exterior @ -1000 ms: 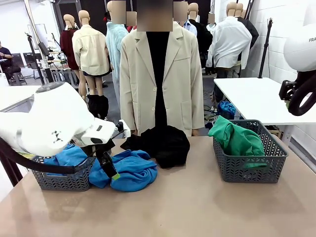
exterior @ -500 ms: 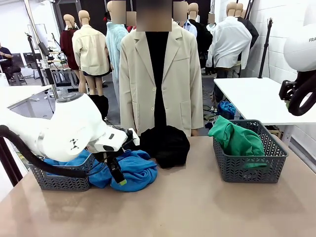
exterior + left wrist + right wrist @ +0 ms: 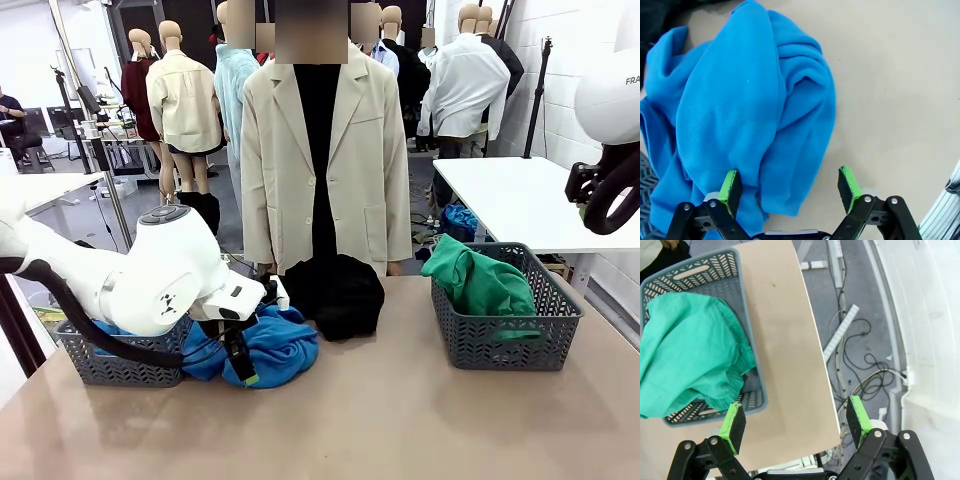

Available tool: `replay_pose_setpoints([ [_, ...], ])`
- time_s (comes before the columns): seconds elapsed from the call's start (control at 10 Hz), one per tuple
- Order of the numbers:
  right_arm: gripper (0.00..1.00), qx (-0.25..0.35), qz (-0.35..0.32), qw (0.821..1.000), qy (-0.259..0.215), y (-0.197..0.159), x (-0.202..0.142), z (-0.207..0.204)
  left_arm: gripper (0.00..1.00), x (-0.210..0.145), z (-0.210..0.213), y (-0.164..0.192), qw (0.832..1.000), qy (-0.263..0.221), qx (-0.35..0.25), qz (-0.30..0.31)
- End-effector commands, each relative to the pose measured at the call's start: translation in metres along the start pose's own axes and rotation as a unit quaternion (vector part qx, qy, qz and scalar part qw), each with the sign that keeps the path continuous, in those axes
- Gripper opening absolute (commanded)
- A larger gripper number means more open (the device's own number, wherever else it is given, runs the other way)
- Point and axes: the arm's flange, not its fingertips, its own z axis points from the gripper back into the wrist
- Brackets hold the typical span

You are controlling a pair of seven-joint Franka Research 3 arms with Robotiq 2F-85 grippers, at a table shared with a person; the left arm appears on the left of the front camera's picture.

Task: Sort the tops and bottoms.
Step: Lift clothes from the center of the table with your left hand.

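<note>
1. Across the beige tabletop [image 3: 400, 420], the clothes lie in loose heaps between two grey plastic lattice baskets, one at the robot's left [image 3: 115, 368] and one at its right [image 3: 560, 330].
2. Beside the left basket lies the bright blue fleece-like top [image 3: 285, 345], crumpled on the tabletop and touching the basket's side. It looks light, limp and a little bulky, so a flat edge would probably slip. The thick rolled fold running along its middle [image 3: 795, 85] seems the surest place to pinch.
3. At the far edge in front of the person sits the plain black soft garment [image 3: 335, 292], bunched up. It will likely sag and trail, so I would take it high on the mound.
4. Inside the right basket lies the green soft garment [image 3: 480, 282], draped over the rim.
5. The left tool [image 3: 790, 182] hangs with jaws spread wide, gripping nothing. One green pad [image 3: 731, 186] is over the blue cloth's edge and the other is over bare tabletop.
6. The right tool [image 3: 795, 422] hovers released and empty, off the tabletop's corner.
</note>
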Motion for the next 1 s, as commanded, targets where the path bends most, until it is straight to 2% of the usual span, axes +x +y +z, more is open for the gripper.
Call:
replay_pose_setpoints([
  [0.0,1.00,0.008,-0.001,1.000,-0.005,0.000,0.002,-0.001,1.00,0.004,-0.002,0.005,0.999,0.004,0.035,-0.019],
  [0.2,1.00,0.008,-0.001,1.000,-0.005,0.000,0.002,-0.001,1.00,-0.001,-0.010,0.010,1.000,0.009,0.028,-0.011],
  [0.4,1.00,0.008,-0.001,1.000,-0.005,0.000,0.002,-0.001,0.60,-0.003,-0.010,0.013,1.000,0.003,0.010,0.000],
  [0.7,1.00,0.008,-0.001,1.000,-0.005,0.000,0.002,-0.001,0.01,-0.002,-0.005,0.013,1.000,-0.002,0.021,0.001],
  [0.9,1.00,0.008,-0.001,1.000,-0.005,0.000,0.002,-0.001,0.00,-0.002,-0.003,0.012,1.000,-0.001,0.017,0.003],
])
